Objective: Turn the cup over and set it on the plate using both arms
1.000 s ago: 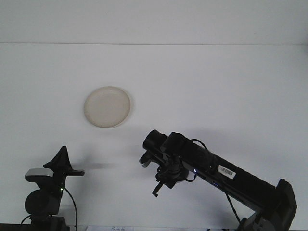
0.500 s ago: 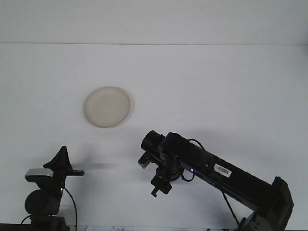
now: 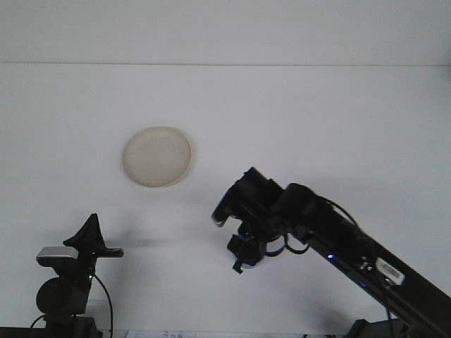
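A round cream plate (image 3: 156, 156) lies flat on the white table, left of centre. My right gripper (image 3: 241, 248) hangs over the table's middle front, below and to the right of the plate and apart from it. Its dark head points down and left. A small pale sliver (image 3: 220, 215) shows at the head's left edge, and I cannot make out what it is. No cup shows clearly anywhere; the head may be hiding it. My left gripper (image 3: 89, 234) sits low at the front left, pointing up, with nothing visible at it.
The right arm's black forearm (image 3: 352, 246) slants across the lower right of the table. The left arm's base (image 3: 62, 296) stands at the front left corner. The table's far edge (image 3: 225, 65) meets a white wall.
The right arm has swung: its head rose a little, shifted right and turned, and the forearm moved toward the lower right. The plate and left arm have not moved.
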